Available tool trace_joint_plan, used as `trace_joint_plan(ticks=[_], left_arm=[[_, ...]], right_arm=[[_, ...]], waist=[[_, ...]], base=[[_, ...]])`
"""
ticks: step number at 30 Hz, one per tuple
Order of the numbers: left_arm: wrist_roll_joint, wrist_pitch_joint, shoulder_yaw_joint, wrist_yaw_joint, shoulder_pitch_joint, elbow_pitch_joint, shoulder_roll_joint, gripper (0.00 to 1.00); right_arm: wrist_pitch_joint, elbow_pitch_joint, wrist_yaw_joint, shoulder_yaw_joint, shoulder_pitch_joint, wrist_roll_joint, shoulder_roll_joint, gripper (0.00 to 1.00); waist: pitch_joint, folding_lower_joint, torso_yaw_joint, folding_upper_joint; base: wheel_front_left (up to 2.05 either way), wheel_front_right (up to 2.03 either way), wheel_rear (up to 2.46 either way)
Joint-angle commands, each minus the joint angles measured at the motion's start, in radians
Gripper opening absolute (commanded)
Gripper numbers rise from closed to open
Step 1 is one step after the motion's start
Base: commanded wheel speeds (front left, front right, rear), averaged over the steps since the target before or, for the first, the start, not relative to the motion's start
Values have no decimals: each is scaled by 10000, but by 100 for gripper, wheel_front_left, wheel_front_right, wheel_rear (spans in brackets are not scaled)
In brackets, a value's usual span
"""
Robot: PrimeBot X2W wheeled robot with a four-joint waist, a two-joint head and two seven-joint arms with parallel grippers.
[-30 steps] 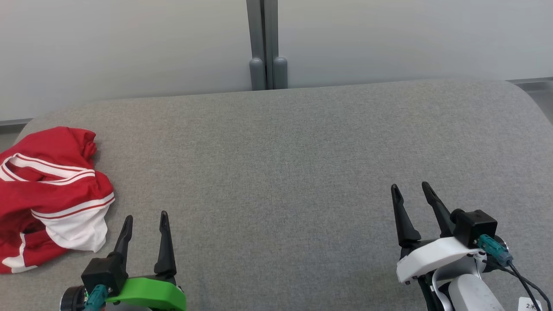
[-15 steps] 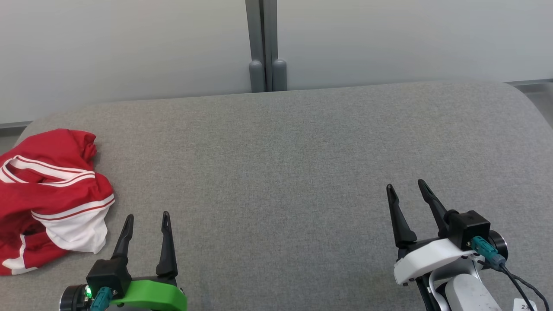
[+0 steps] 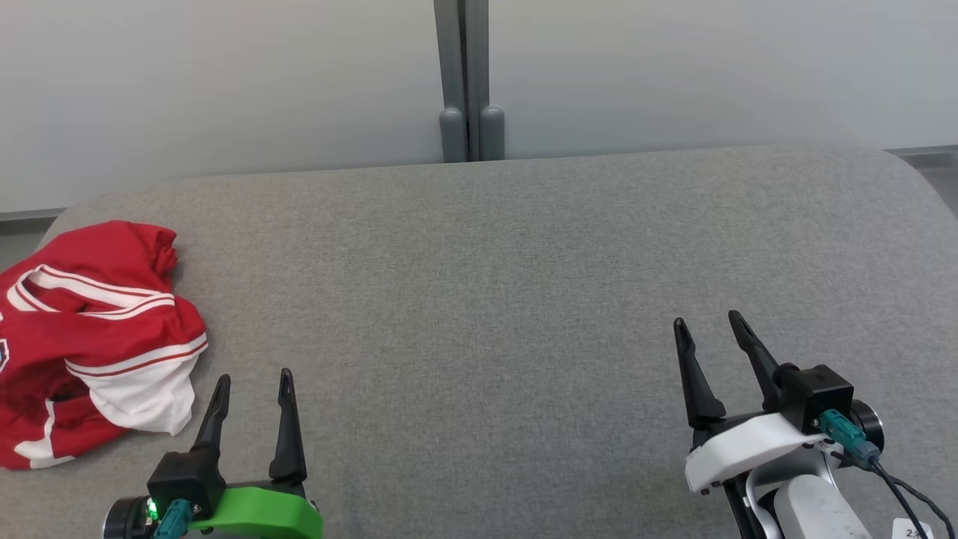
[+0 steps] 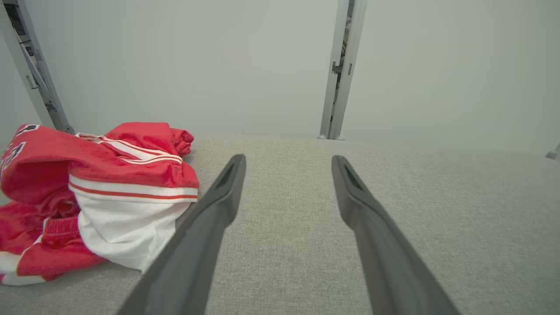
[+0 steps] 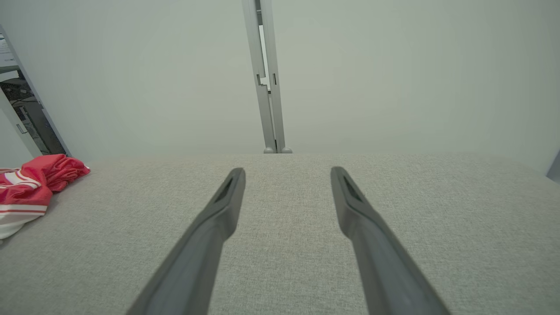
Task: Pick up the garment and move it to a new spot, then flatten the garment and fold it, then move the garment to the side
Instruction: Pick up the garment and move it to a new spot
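Observation:
The garment [image 3: 90, 337] is a red jersey with white stripes and white trim, crumpled in a heap at the far left of the grey fabric surface [image 3: 494, 299]. In the left wrist view the garment [image 4: 96, 192] lies just left of my fingers, its white hem close to the left fingertip. My left gripper [image 3: 253, 380] stands open at the lower left, a short way right of the heap, with nothing between its fingers. My right gripper [image 3: 707, 326] stands open at the lower right, far from the cloth. The right wrist view catches the garment [image 5: 30, 183] at its left edge.
A pale wall runs behind the surface, with a grey vertical post [image 3: 468, 82] at its middle. The surface's rounded back edge [image 3: 524, 157] meets the wall. Wide bare fabric lies between and ahead of the two grippers.
The head camera has shifted a little, so the whole picture slid slightly right. The right gripper drifted a touch left; both grippers stay open and the garment lies as before.

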Motion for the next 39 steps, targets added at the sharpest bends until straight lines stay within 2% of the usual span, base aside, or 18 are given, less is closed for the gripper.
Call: trace_joint_plan(ticks=[1, 11, 25, 39], left_arm=[[-40, -38, -7, 40, 112, -37, 64, 100], [43, -38, 58, 180, 213, -153, 64, 100], [353, -24, 451, 23, 406, -111, 106, 100], [177, -24, 869, -75, 503, -210, 88, 100]], right_arm=[[-31, -48, 1, -30, 68, -47, -36, 100], [-31, -101, 1, -31, 202, 55, -36, 100], [-31, -136, 1, 72, 308, 328, -33, 100], [-31, -118, 1, 232, 360, 406, -36, 100]], waist=[[-10, 0, 167, 0], [-32, 0, 1409, 0], [-221, 0, 3480, 0], [-246, 0, 4487, 0]], base=[[0, 0, 0], [0, 0, 0], [0, 0, 0], [0, 0, 0]])
